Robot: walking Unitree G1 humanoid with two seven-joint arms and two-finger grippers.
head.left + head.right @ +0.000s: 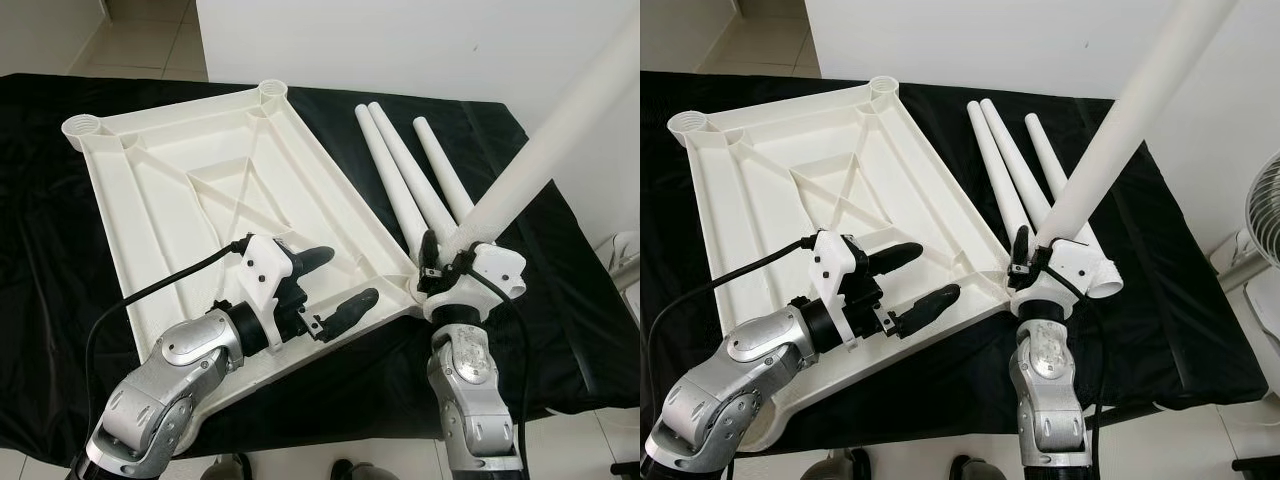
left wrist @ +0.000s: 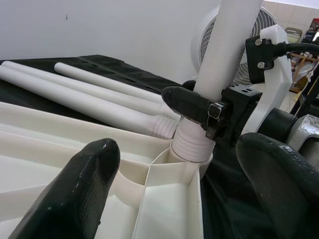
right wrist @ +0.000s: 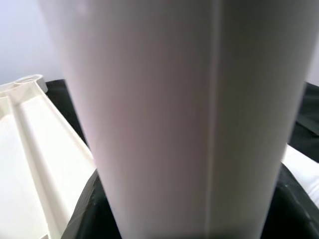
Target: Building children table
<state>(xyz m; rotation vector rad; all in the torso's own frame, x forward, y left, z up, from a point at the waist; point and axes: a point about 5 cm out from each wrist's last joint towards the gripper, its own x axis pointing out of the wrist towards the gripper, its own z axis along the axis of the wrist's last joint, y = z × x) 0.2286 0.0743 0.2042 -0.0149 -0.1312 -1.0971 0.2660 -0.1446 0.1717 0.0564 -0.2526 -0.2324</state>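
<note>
Silver arms rise from the near edge of the bench (image 1: 60, 200), which is draped in black cloth. The left tool (image 1: 335, 280) hovers over the near right part of the upturned white tabletop (image 1: 190, 190), its 2 black fingers (image 1: 350, 305) spread wide and holding nothing. Just to its right, the right tool (image 1: 437, 262) is clamped around the lower end of a white table leg (image 1: 560, 135). That leg stands with its ribbed base in the tabletop's near right corner socket (image 2: 192, 149), its long axis running steeply up and away to the right. Farther back, 3 more legs (image 1: 405, 175) lie side by side on the cloth beside the tabletop's right edge, pointing away from the robot. A fan (image 1: 1265, 215) stands off the bench's right end.
</note>
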